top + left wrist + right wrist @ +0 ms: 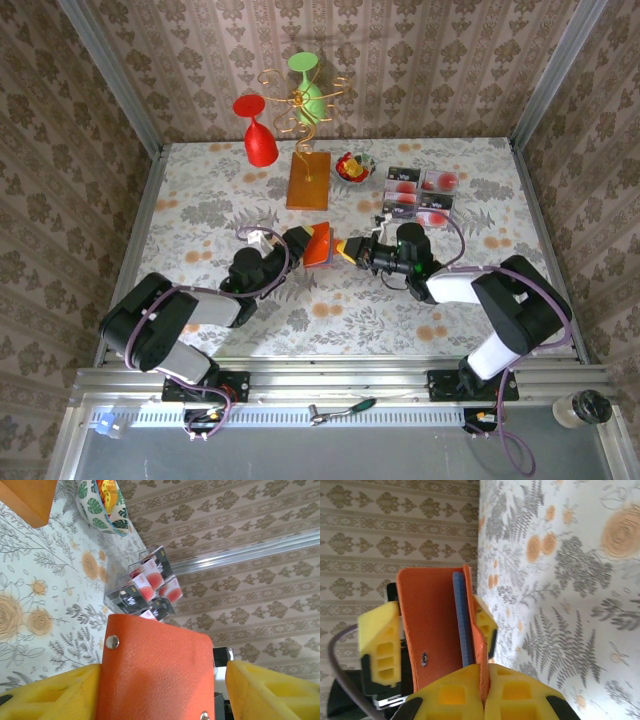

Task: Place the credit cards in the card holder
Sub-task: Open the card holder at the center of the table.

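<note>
The orange-red card holder [321, 243] hangs above the table's middle, between both grippers. My right gripper [350, 250] is shut on the edge of one flap [482, 680], and the holder [432, 620] stands slightly apart, showing a grey-blue inner panel [462, 625]. My left gripper [162, 692] is open around the holder [160, 660]: the left finger [60, 695] touches it, while the right finger [270, 690] stands off with a gap. The credit cards [420, 194], dark ones and pinkish ones with red spots, sit in a clear rack [147, 587] at the back right.
A small bowl [353, 166] of red and yellow pieces sits beside an orange-brown block [308, 180] carrying a gold wire stand with a red glass [258, 135] and a green glass [308, 90]. Patterned walls enclose the table on three sides.
</note>
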`<state>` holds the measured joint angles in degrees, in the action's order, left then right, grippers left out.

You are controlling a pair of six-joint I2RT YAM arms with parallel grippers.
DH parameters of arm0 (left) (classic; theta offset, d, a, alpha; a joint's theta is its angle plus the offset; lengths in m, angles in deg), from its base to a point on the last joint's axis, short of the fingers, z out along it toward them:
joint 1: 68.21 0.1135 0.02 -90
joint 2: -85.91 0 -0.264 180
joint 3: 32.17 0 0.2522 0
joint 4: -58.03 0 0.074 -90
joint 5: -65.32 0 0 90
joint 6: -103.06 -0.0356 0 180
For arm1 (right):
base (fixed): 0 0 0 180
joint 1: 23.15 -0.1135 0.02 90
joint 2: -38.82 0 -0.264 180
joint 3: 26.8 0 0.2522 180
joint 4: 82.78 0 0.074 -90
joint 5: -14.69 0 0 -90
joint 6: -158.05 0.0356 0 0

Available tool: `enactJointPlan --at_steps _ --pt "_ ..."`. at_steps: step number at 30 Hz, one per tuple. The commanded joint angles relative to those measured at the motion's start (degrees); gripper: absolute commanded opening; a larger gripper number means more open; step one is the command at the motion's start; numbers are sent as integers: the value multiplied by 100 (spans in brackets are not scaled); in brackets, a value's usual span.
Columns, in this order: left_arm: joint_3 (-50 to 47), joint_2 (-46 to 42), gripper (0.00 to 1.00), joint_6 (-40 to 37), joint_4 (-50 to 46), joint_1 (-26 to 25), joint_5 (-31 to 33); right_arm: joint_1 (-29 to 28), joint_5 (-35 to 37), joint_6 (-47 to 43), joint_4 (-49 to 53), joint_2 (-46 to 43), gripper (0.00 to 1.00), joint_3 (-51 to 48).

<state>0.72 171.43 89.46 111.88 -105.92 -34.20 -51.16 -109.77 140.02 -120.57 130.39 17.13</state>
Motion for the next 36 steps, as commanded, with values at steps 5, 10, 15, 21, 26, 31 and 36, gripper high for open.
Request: enactJointPlan --at_steps 5,10,15,21,26,31,36 --pt "42 -52 66 -788 -864 36 -304 -25 -193 -104 -750 426 0 -282" --pt "185 -68 66 -1122 -1554 11 -445 -22 -254 -68 -985 678 0 -350" --pt "302 -400 66 -1685 -2648 -38 -238 -20 -237 -134 -1028 857 0 -480" --pt "820 -614 66 -2507 -4328 -193 6 -29 -184 -323 -936 1120 0 -598" --pt "1482 -592 67 -3257 -5833 -483 627 -36 -162 -332 -1074 1323 0 -662" --pt "2042 -409 67 -3927 -6757 -772 1143 -29 -171 -320 -1103 1366 0 -666" --pt "2564 -207 69 -4301 -7244 -966 1399 -29 -140 -322 -1095 1356 0 -671"
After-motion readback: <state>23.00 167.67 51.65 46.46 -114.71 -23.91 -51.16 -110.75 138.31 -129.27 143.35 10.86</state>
